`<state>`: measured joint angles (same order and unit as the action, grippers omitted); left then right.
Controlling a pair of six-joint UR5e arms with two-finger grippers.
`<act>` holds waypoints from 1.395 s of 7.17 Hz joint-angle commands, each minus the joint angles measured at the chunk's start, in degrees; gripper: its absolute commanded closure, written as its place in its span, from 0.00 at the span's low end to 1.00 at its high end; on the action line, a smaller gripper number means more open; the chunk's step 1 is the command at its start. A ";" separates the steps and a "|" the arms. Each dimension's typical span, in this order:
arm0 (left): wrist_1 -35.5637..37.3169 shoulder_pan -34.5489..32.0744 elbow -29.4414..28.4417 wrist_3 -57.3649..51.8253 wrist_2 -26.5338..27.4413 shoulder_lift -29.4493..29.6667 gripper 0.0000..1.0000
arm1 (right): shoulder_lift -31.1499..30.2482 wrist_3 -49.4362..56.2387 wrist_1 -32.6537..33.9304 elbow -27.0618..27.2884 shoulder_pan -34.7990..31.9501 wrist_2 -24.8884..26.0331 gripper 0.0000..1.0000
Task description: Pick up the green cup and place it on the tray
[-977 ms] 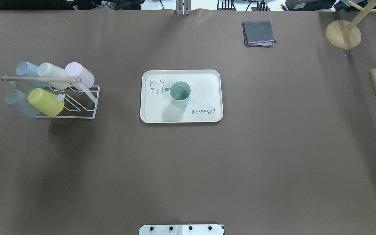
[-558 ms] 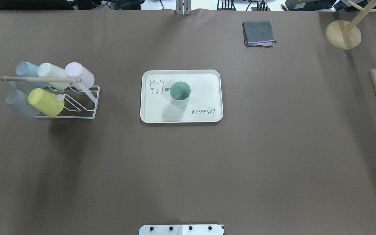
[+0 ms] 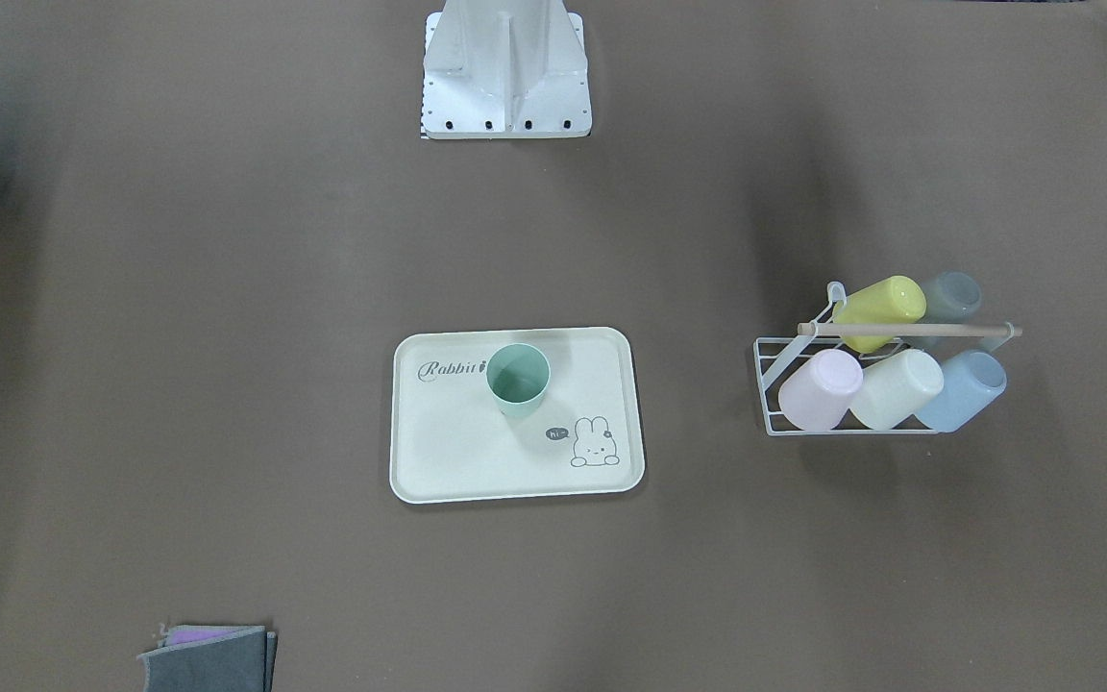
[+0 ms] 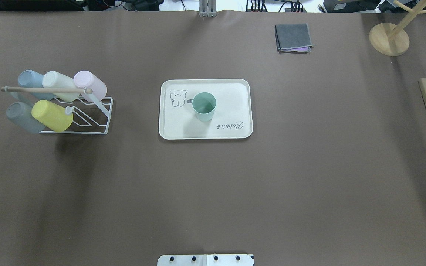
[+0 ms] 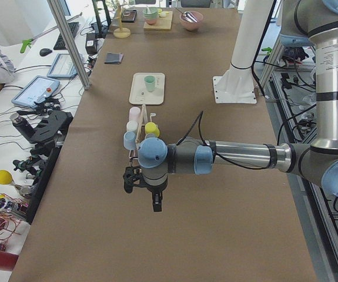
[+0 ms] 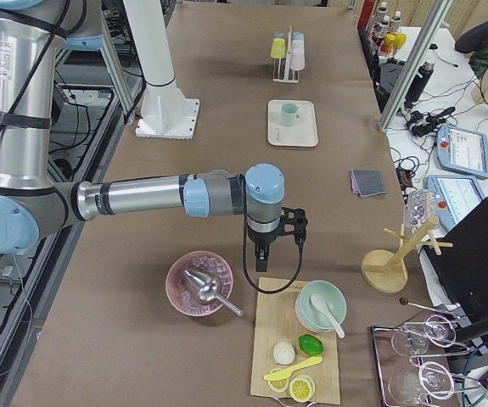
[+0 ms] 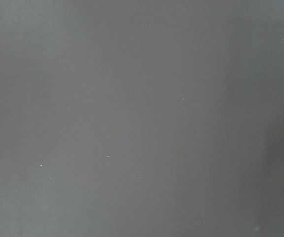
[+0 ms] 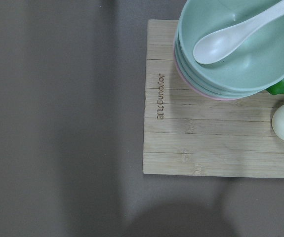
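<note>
The green cup stands upright, mouth up, on the cream "Rabbit" tray at the table's middle. Both also show in the front view, the cup on the tray. No gripper is near them. My left gripper shows only in the exterior left view, pointing down over bare table at the robot's left end. My right gripper shows only in the exterior right view, above the wooden board's edge. I cannot tell whether either is open or shut.
A white wire rack at the left holds several pastel cups on their sides. A folded grey cloth and a wooden stand lie far right. A wooden board with stacked bowls is under the right wrist.
</note>
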<state>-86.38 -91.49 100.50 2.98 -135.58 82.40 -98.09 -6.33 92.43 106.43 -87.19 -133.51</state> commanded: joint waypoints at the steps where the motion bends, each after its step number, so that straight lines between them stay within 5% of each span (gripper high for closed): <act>1: -0.01 0.09 -0.56 0.01 -0.04 0.74 0.02 | 0.00 0.00 0.03 -0.69 0.00 -0.17 0.00; 10: -0.01 -5.97 0.22 0.10 -2.21 -1.52 0.02 | 0.35 0.00 0.03 -0.78 0.00 0.26 0.00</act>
<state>-86.29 -96.95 100.41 3.08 -136.19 82.01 -97.67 -6.33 92.41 105.73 -87.19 -133.22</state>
